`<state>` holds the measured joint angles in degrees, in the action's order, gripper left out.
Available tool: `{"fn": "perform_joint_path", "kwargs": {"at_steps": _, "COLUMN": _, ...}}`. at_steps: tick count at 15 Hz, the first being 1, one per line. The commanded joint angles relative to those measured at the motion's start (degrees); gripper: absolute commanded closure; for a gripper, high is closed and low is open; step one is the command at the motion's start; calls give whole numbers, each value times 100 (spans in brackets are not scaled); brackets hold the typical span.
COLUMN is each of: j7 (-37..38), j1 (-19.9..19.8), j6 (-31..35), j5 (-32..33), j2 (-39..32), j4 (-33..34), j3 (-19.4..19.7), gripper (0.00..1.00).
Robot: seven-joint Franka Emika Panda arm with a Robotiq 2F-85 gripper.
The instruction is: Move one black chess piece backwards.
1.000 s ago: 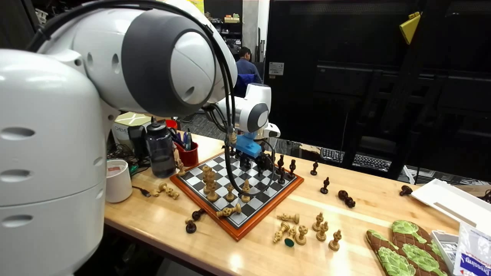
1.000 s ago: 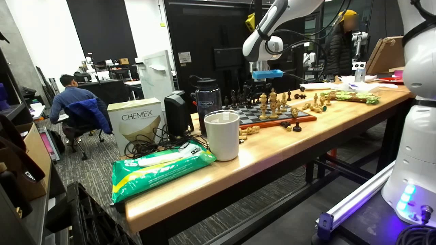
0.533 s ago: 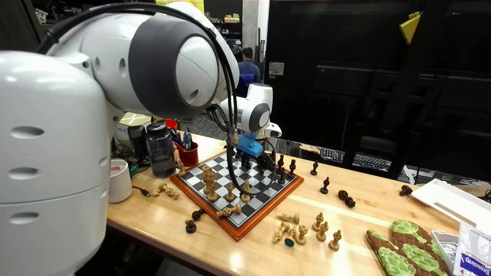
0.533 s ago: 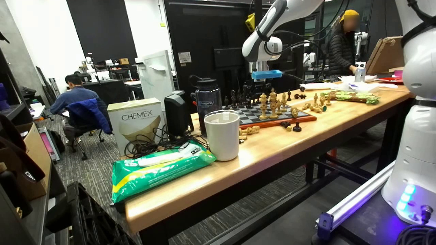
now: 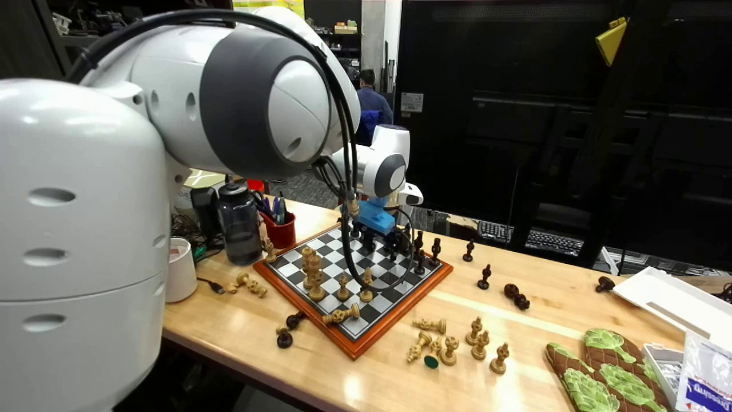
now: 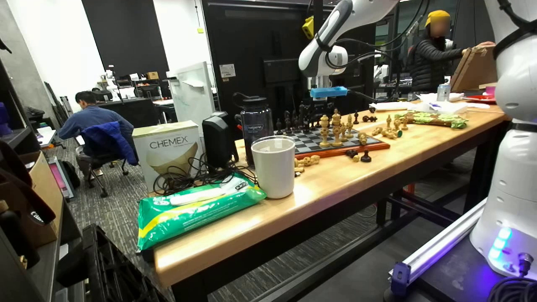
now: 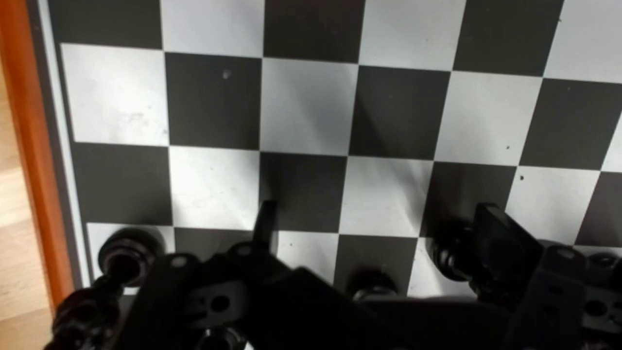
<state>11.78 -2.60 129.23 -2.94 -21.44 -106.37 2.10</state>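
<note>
Black chess pieces stand along the far side of the chessboard (image 5: 403,313) in both exterior views. My gripper (image 7: 377,209) is open in the wrist view, its two fingers spread wide low over the board. One black piece (image 7: 449,255) shows just inside the right fingertip; I cannot tell whether they touch. Another black piece (image 7: 371,282) lies between the fingers, mostly hidden by the gripper body. A black piece (image 7: 127,260) stands left of the left finger. In an exterior view the gripper (image 6: 319,110) hangs among the black pieces, its fingers hard to make out.
Tan pieces (image 5: 315,286) stand on the near side of the board. Loose pieces (image 5: 449,352) lie on the table around it. A dark bottle (image 5: 237,223), a red pen cup (image 5: 281,229) and a white cup (image 6: 273,167) stand beside the board. A cable loop hangs over the board.
In an exterior view the arm and gripper have shifted slightly to the right. The chess pieces appear unmoved. A person in the background has moved to a cardboard box.
</note>
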Motion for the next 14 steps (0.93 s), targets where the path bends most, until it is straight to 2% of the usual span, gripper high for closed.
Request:
{"fn": "perform_joint_path", "kwargs": {"at_steps": 1, "j7": 16, "j1": 16, "j6": -46, "j5": -128, "j2": -60, "j4": 118, "j3": 31, "gripper": 0}}
{"fn": "perform_joint_path", "kwargs": {"at_steps": 14, "j7": 28, "j1": 3, "j6": -77, "j5": -128, "j2": -179, "j4": 264, "j3": 49, "gripper": 0}}
